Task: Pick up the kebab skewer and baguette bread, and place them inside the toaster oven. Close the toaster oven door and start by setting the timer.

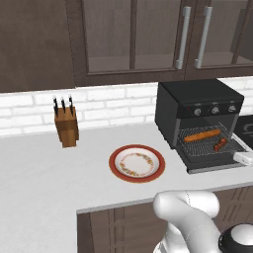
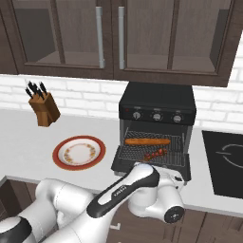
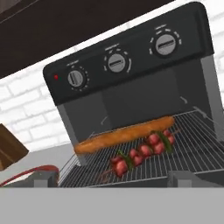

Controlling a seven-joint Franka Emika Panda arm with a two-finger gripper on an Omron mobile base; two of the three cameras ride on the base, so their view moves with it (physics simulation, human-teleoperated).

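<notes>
Scanning the counter from the left, I see a wooden knife block (image 1: pixel 66 126) with dark handles standing near the white brick wall, and next to it a round plate (image 1: pixel 137 163) with a red rim and patterned centre, now bare of food. Further right sits the toaster oven (image 1: pixel 197 106), a boxy black countertop unit with three round knobs (image 3: pixel 117 62) in a row above its opening. On its wire rack (image 3: pixel 183 153) the baguette bread (image 3: pixel 124 134), a long golden-brown loaf with tapered ends, lies toward the back, and the kebab skewer (image 3: pixel 142 152), a short stick of dark red chunks with bits of green, rests just in front of it, near or touching the loaf as far as I can tell. So I judge both loading steps done. The toaster oven door (image 2: pixel 142 166), the black drop-down front panel, hangs open, flat out in front of the rack. My gripper (image 3: pixel 111 186) is poised in front of the oven mouth, facing the rack; I cannot see the fingertips clearly in my hand view, but the jaws stand wide apart and carry nothing. What is left for me, as I read it: swing the door up shut, then turn the timer knob; which of the three that is I cannot make out.
</notes>
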